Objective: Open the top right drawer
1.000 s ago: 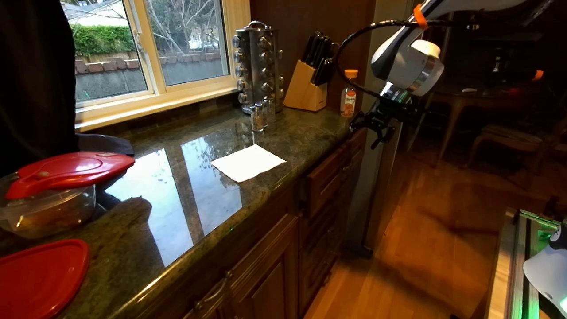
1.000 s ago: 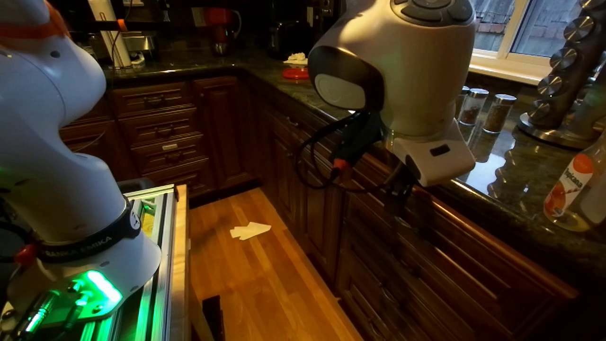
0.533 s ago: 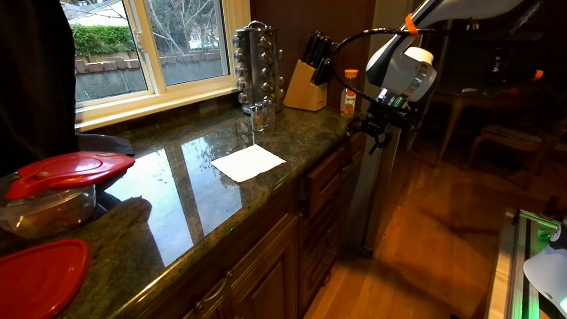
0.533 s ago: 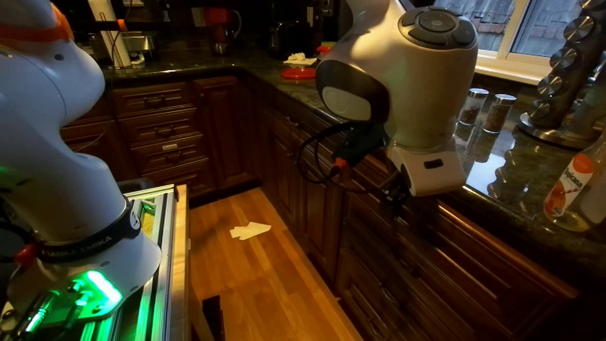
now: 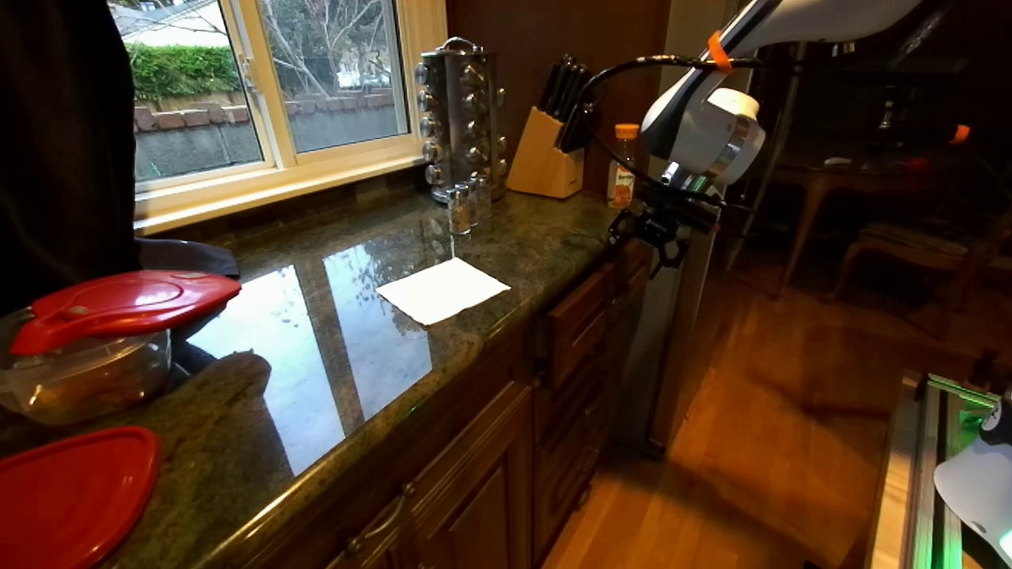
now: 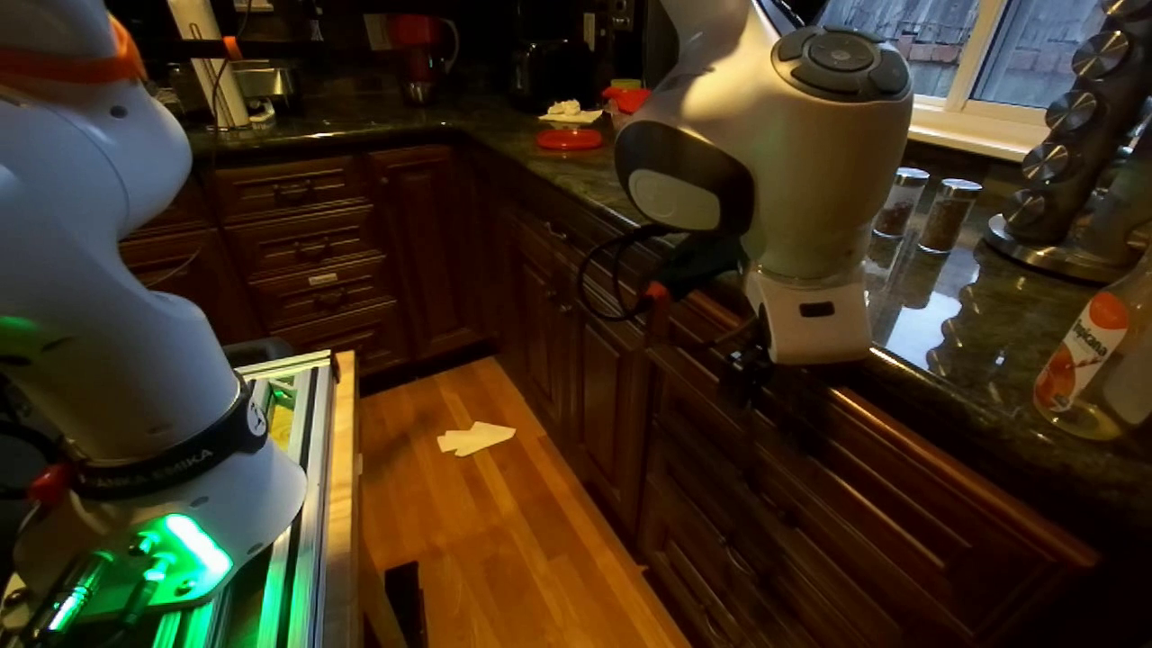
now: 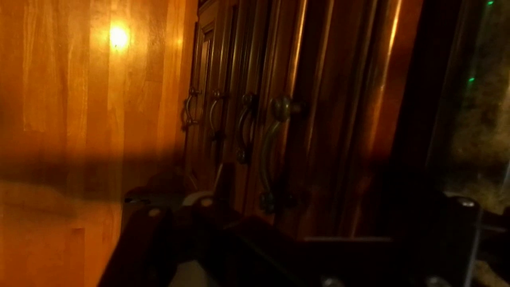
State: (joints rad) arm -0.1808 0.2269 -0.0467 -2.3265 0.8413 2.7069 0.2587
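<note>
Although the woodwork around it is dark, my gripper shows its jaws spread wide, with nothing gripped between them. In the wrist view the arched metal handle of the top right drawer appears just past them, nearer one side of the gap. That corner is so dim that I cannot fairly say whether any part of me touches the wood. The drawer sits directly under the counter, topmost in a stack of four, its brown front standing a little forward of the lower drawers, which carry arched handles too.

Above my gripper, my arm comes down in both exterior views, and a black cable loops out from it. On the counter near me stands an orange-capped bottle; next along are a wooden knife block full of black handles and a tall metal spice rack, with small glass jars just in front. A white sheet lies flat between those jars and the counter's edge. Farther off, a clear container sits under a tilted red lid, and a flat red cover lies beside it. Behind the counter, a pale-framed window shows a hedge. On the wooden floor, in an exterior view, rests a pale scrap. Well apart from the drawers, my base, lit green, stands on a metal-railed table.
</note>
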